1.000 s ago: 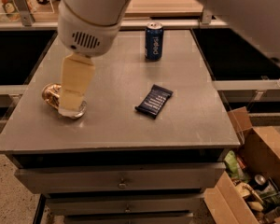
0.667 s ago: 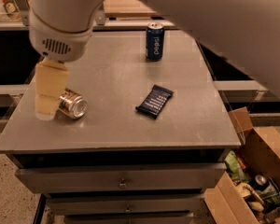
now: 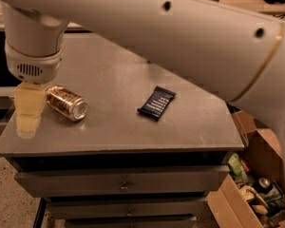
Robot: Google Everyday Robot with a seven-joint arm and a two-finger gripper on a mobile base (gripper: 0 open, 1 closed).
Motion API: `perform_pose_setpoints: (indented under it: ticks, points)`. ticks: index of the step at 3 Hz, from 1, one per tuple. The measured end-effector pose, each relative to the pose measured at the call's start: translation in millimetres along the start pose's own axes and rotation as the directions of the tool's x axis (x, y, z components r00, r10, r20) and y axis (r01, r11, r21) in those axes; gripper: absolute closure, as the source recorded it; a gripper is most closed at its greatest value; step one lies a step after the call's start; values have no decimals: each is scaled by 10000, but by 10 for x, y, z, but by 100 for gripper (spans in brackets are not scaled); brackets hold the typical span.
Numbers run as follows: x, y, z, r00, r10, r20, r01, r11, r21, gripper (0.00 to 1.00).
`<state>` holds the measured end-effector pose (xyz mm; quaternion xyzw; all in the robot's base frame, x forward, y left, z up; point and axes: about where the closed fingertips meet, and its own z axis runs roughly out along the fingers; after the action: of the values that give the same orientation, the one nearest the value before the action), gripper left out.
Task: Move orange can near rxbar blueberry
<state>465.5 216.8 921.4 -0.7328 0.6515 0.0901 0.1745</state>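
Observation:
The orange can (image 3: 66, 102) lies on its side near the left edge of the grey table (image 3: 114, 127), its silver end facing front right. My gripper (image 3: 27, 122) hangs just left of the can, over the table's left edge, with the can beside it and not held. The rxbar blueberry (image 3: 156, 103), a flat dark navy wrapper with pale text, lies near the table's middle, well to the right of the can. The dark blue can is hidden behind my arm.
My white arm (image 3: 180, 37) spans the whole top of the view and covers the back of the table. Drawers (image 3: 123, 184) sit under the tabletop. An open cardboard box (image 3: 256, 189) with several items stands on the floor at lower right.
My gripper has moved left, from over the can to beside it at the table's left edge. The can stays on its side. My arm now hides the blue can.

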Motion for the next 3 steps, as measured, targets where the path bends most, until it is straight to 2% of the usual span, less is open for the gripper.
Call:
perform_pose_setpoints:
  ticks: [1,3]
  points:
    - [54,-3,40,9996,184,-198,-182,9998,109,0]
    - [311,-270,155,9948,981,-270,-960,9928,720,0]
